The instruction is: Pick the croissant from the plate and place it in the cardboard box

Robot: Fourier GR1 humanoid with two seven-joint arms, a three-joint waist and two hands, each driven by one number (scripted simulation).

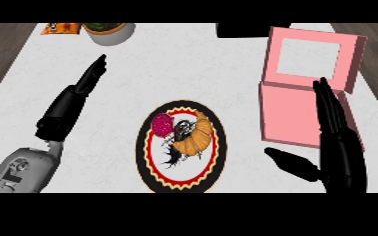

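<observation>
"Starting with the croissant (196, 136), where did it lie?"

"On the plate (157, 179), toward the plate's right half, with its golden back bulging to the right. No hand touched it."

"And the plate itself?"

"It sat near the middle of the white tabletop (170, 75). It was dark with a red and yellow scalloped ring. A magenta round patch (161, 125) showed just left of the croissant, and I could not tell whether it was painted on or lying there."

"Where was the cardboard box (289, 114)?"

"Right of the plate and apart from it. It was pink, with its windowed lid (310, 57) thrown back on the far side."

"What about the right hand (341, 147)?"

"It was right of the plate, with straight fingers pointing away from the robot and the thumb (289, 162) stuck out toward the plate. The fingers overlapped the box's near right part. Whether they touched it I could not tell. The hand held nothing."

"And the left hand (77, 92)?"

"It was well left of the plate, fingers straight and slanting up and to the right, also holding nothing."

"Was there anything else?"

"Beyond the plate, up and to the left, stood a pale pot (111, 34) with something green inside. An orange packet (60, 28) lay farther left of that. A dark object (244, 30) sat beyond the plate to the right, too cut off to identify."
</observation>
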